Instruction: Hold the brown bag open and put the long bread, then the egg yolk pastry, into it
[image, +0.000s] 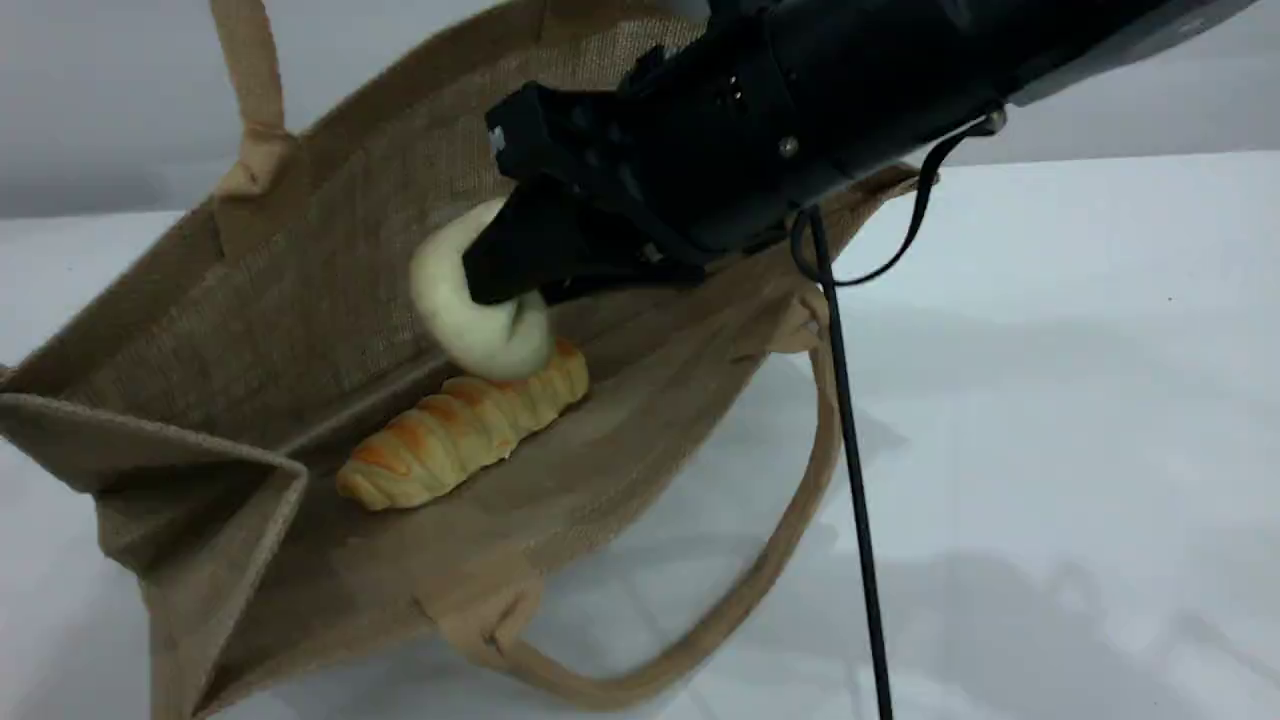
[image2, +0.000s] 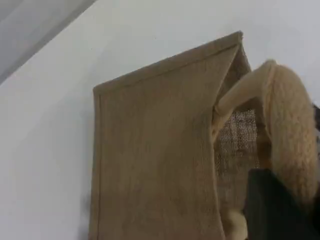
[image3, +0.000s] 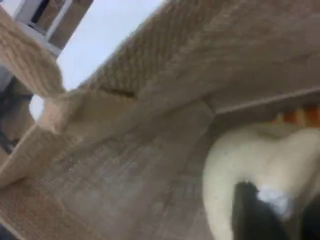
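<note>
Fingers (image: 520, 262) of the right arm reach into the mouth of the brown bag (image: 300, 290) and sit against the egg yolk pastry (image: 470, 310). In the scene view the black fingertips overlap the pastry's upper right side. In the right wrist view one dark fingertip (image3: 250, 212) lies on the pale pastry surface at the bottom edge. Whether these fingers pinch the pastry or stand slightly spread around it cannot be told.

The pastry is inside the bag, directly above the far end of the long bread (image: 462, 428). The long bread lies flat on the lower inner wall of the bag, its ridged length running diagonally from lower left to upper right.

Fingers of the left arm appear only in the left wrist view, as a dark tip (image2: 272, 207) at the bottom right edge, pressed together on one beige loop handle (image2: 287, 130) of the bag. That handle is raised, keeping the bag mouth open.

The bag lies tilted on the white worktop (image: 1050, 400), mouth toward the camera. Its second handle (image: 720, 620) rests on the worktop in front.

Count: one bag, two handles, one long bread, one egg yolk pastry.
</note>
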